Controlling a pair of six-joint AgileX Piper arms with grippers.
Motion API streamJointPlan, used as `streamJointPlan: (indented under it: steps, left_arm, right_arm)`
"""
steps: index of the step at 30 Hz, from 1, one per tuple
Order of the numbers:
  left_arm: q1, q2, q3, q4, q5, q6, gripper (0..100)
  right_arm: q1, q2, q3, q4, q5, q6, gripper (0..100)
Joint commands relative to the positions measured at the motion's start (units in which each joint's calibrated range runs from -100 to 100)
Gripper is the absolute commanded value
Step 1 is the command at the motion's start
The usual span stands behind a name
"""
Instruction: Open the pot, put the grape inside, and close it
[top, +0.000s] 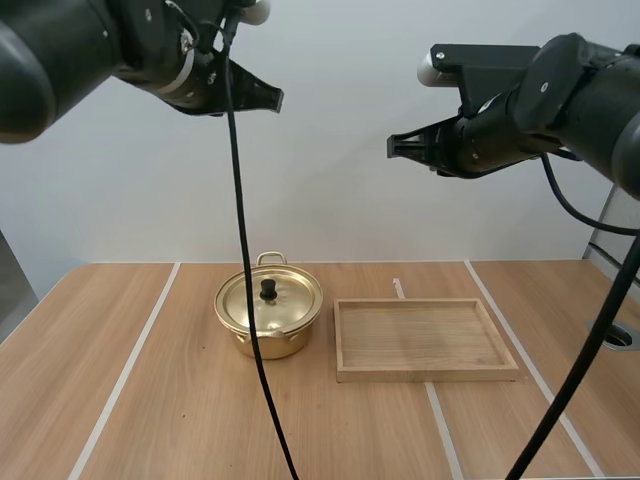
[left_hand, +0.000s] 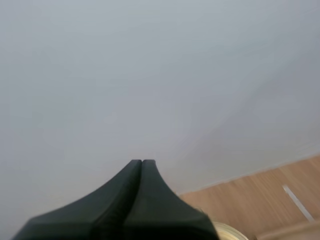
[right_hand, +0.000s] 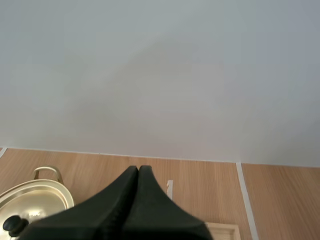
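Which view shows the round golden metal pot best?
The high view: the whole round golden metal pot, lid on. The right wrist view shows part of its lid and one handle; the left wrist view, a sliver of rim.

Lab test setup: tape-marked wooden table (top: 180, 400), plain wall (top: 330, 150).

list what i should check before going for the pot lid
1. Lid seated on the pot, knob free: ok.
2. Pot upright on the table, apart from the tray: ok.
3. Left gripper fingers open for the knob: not ok, shut.
4. Right gripper fingers open: not ok, shut.
5. Both grippers high above the table, clear of the pot: ok.
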Motion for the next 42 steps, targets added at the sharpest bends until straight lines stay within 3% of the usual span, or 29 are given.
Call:
streamJointPlan:
  steps: [1,7,11,21,28,35,42]
  left_arm:
    - [-0.10,-4.5,7.0,9.3,-9.5,-9.1,0]
    - [-0.10,-10.7,19.8,23.6,-11.1,-27.5,0]
    - [-0.10,-15.9,27.7,30.0,-11.4,-33.3,0]
    - [-0.10,-35.2,43.8,33.7,-12.1,-34.3,0]
    - [-0.10,-45.6,48.1,34.0,-4.9,-34.1,0]
    - [-0.10,-52.3,60.5,36.2,-5.6,-34.2,0]
    - [0.66,-54.6,68.6,38.5,-15.2,-36.7,0]
  right_arm:
    - [-0.3,-2.7,4.5,-1.4,-9.5,0.1,0]
    - [-0.1,-4.7,13.4,-5.0,-16.4,0.1,0]
    - [-0.1,-8.9,19.2,-5.0,-20.3,-0.2,0]
    - [-0.1,-25.6,31.3,-5.1,-20.3,-2.0,0]
    - [-0.1,-35.7,33.2,-4.8,-9.2,-2.9,0]
    - [-0.1,-40.2,34.0,-5.0,-5.1,-2.9,0]
    - [-0.1,-41.6,42.7,-5.1,-9.3,-3.8,0]
